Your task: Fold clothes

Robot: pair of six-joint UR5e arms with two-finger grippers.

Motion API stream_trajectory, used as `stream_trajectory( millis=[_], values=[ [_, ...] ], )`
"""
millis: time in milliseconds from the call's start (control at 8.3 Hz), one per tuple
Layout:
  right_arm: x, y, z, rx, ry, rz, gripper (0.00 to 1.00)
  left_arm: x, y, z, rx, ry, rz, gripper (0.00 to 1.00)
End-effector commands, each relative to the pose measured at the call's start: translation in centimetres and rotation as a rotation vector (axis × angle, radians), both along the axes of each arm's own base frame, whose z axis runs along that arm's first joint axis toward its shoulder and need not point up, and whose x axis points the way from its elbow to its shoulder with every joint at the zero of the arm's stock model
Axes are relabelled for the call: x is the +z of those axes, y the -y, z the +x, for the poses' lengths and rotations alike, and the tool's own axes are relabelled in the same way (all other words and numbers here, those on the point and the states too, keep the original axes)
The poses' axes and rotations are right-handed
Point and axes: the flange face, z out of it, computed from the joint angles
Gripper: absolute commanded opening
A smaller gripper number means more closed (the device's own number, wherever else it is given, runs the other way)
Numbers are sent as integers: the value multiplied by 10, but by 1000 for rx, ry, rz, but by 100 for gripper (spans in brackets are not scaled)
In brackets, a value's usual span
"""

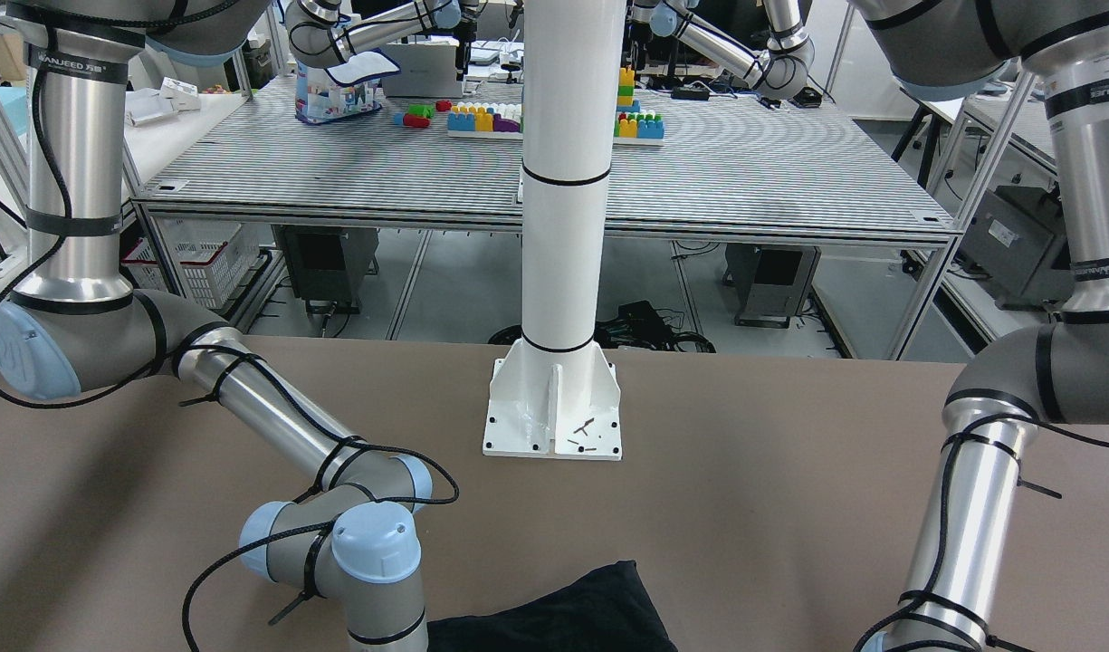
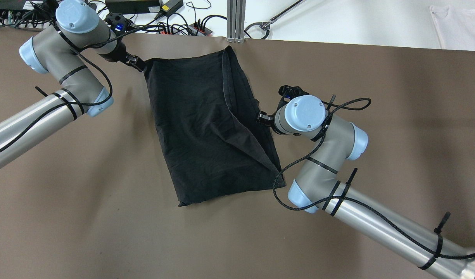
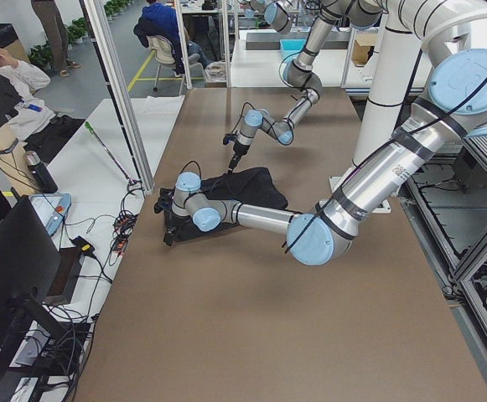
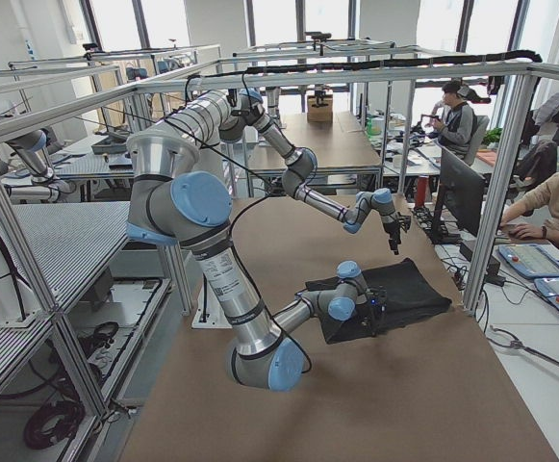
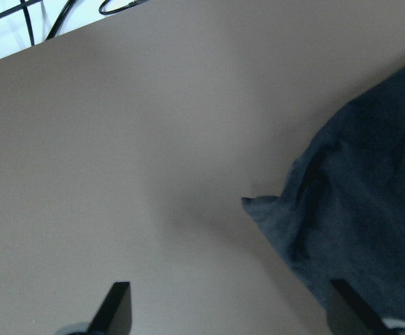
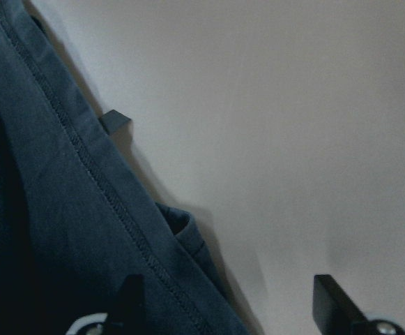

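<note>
**One flap turned in, both grippers empty at the cloth's edge**

The plain black, soft rectangular fabric garment (image 2: 206, 131) lies flat on the brown bench (image 2: 105, 217). It sits out in front of the white pole's square base plate (image 1: 554, 417), well apart from it and toward the bench edge far from the robot.

On the robot's right of the base plate, a long strip of the garment, hem showing, is laid over the main panel. A slanting crease runs down to the corner nearest the plate. This reads as a first fold made, though loosely: the outline is skewed and the flap does not sit square.

The left gripper (image 5: 231, 308) is at the garment corner farthest from the base plate, on the robot's left. Its fingers are spread with only bare bench between them, and the cloth's tip lies just ahead. The right gripper (image 6: 230, 300) is at the folded side edge, also spread, one finger over the hemmed strip and nothing pinched.

By my judgement the task is partly done. At least one more fold and some squaring up remain, and neither gripper has yet taken hold for it.
</note>
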Motion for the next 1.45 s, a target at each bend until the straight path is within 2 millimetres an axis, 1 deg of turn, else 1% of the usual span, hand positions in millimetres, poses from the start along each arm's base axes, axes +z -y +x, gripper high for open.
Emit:
stream_trajectory(
  millis=[0,120,361,482,602,843,964,1084,1205,1325],
  values=[
    [11,-12,-26,30,-30,7,62,2,-4,-2,0,-3,1,100],
    [6,-12,-28,34,-23,15,58,5,-4,-2,0,-2,-2,100],
    [-2,-11,-29,38,-12,17,33,5,-4,-2,-1,-1,-1,100],
    [-4,-11,-29,41,-6,16,15,6,-5,-2,0,-1,-3,100],
    [-5,-11,-29,41,-5,17,0,6,-5,-2,0,-1,-3,100],
    [-1,-12,-27,41,-8,14,0,7,-5,-3,-2,0,-5,100],
    [-3,-14,-25,44,3,14,0,7,-5,-3,-1,-1,-4,100],
    [-2,-27,-9,40,23,25,0,7,-5,-3,-3,-1,-4,100],
    [3,-53,4,21,39,34,0,7,-5,-3,-2,-2,-5,100],
    [11,-83,9,-13,48,38,0,15,-8,-4,-1,3,-10,100]
  ],
)
